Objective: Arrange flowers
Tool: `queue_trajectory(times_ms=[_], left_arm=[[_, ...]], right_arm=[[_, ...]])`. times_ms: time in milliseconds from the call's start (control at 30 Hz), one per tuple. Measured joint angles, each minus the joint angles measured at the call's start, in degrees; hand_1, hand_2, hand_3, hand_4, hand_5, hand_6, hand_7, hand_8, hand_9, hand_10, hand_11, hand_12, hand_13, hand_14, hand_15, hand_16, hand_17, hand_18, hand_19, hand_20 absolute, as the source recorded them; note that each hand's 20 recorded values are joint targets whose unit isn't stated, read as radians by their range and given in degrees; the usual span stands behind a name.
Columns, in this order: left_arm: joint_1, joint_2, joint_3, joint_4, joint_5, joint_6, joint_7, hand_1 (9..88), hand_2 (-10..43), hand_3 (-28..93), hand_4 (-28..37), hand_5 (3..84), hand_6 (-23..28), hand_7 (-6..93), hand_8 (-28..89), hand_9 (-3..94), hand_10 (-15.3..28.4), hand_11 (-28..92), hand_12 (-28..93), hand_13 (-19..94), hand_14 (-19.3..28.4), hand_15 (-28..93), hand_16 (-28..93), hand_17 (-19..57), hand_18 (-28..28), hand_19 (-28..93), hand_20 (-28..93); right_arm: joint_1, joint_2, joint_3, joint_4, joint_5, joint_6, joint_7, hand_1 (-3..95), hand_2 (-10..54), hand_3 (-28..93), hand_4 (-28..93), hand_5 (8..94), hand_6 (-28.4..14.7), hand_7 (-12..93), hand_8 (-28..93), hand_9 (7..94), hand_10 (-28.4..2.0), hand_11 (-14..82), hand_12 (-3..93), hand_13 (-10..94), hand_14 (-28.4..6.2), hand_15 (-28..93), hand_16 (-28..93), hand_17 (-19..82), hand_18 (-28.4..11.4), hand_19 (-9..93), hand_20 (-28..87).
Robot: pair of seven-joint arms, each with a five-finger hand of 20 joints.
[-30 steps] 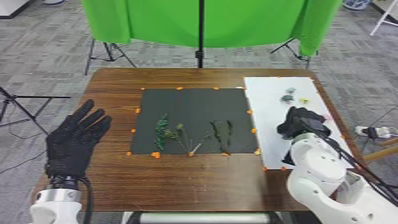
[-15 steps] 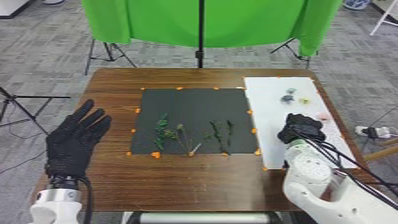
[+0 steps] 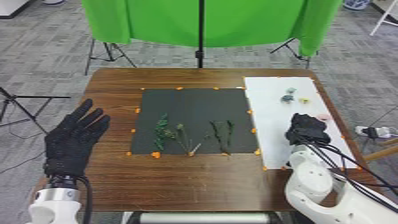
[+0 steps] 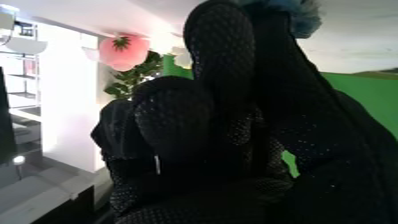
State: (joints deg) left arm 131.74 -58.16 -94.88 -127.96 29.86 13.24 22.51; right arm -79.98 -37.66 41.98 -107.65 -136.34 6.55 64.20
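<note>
White board point(image 3: 272, 117) under my right hand point(image 3: 308, 128), whose state I can't tell; pink flower point(image 3: 324, 117) near the board's right edge, spaced, I judge, for clean picking; left hand point(image 3: 73, 142) open, clear of work.

Site: robotics lab or test studio, by the look of it. Two white robot arms point(image 3: 311, 182) at a brown wooden table point(image 3: 195, 180), black cables point(image 3: 87, 195) alongside. Tabletop laid out as a work zone: dark mat point(image 3: 195, 107) and white sheet point(image 3: 266, 90), orange markers point(image 3: 156, 155) around their edges. Behind it, green cloth point(image 3: 160, 25) hung as a backdrop (photo-studio fashion), with a black upright pole point(image 3: 201, 30) in front and black tripod legs point(image 3: 107, 55) on the floor. Underfoot, grey patterned carpet point(image 3: 160, 47), office type. Right wrist view: open shelving point(image 4: 25, 82) beside a brightly lit area.
</note>
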Motion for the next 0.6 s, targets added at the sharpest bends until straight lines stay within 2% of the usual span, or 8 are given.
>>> queue_trajectory(times_ms=[167, 300, 500, 600], left_arm=[[-0.2, -0.33, -0.43, -0.12, 0.22, -0.03, -0.89, 23.6, 7.2, 80, -25.7, 39.4, 10.4, 9.7, -9, 33.6, 19.4, 24, 9, 23, 25.3, 46, -9, -10.7, 23.1, 51, 12], [-1.0, -0.66, -0.83, -0.15, 0.70, -0.07, -2.37, 23.6, 7.2, 81, -25.6, 39.0, 10.3, 9.4, -9, 33.0, 19.2, 24, 9, 23, 24.9, 46, -9, -10.6, 22.9, 51, 12], [-3.9, -1.21, -1.28, -0.10, 1.80, -0.20, -6.32, 23.7, 7.1, 81, -24.6, 37.7, 10.2, 8.3, -9, 30.0, 17.7, 24, 8, 22, 21.9, 44, -10, -9.9, 21.8, 50, 12], [-6.0, -1.09, -1.12, 0.10, 2.03, -0.24, -7.02, 23.7, 6.6, 81, -23.0, 36.8, 10.5, 6.0, -8, 26.3, 16.4, 24, 5, 19, 17.6, 40, -10, -8.9, 20.1, 48, 13]], right_arm=[[0.0, -0.9, -0.1, -2.4, -1.1, 1.6, -2.3, 58.3, -9.5, 70, -28, 89.3, 0.4, 20, 9, 93.7, -7.4, 26.7, 31.7, 81, -7.1, 72, 19, 41, -23.8, 93, 57], [3.6, -4.0, -2.7, -3.2, -1.9, 1.7, -6.1, 57.9, -9.5, 71, -28, 89.4, 0.5, 20, 10, 93.7, -7.3, 26.7, 32.0, 81, -7.1, 72, 19, 41, -23.8, 93, 57], [11.4, -14.1, -7.7, 0.1, -2.1, 0.4, -12.7, 55.5, -9.5, 72, -28, 89.5, 1.3, 20, 11, 93.7, -6.7, 27.2, 32.0, 81, -7.0, 73, 19, 41, -23.8, 93, 58], [13.2, -20.9, -7.1, 3.9, -2.9, -3.1, -19.4, 52.1, -9.5, 73, -28, 89.2, 2.6, 21, 12, 93.7, -5.9, 26.9, 32.1, 81, -6.8, 73, 19, 40, -23.6, 93, 59]])
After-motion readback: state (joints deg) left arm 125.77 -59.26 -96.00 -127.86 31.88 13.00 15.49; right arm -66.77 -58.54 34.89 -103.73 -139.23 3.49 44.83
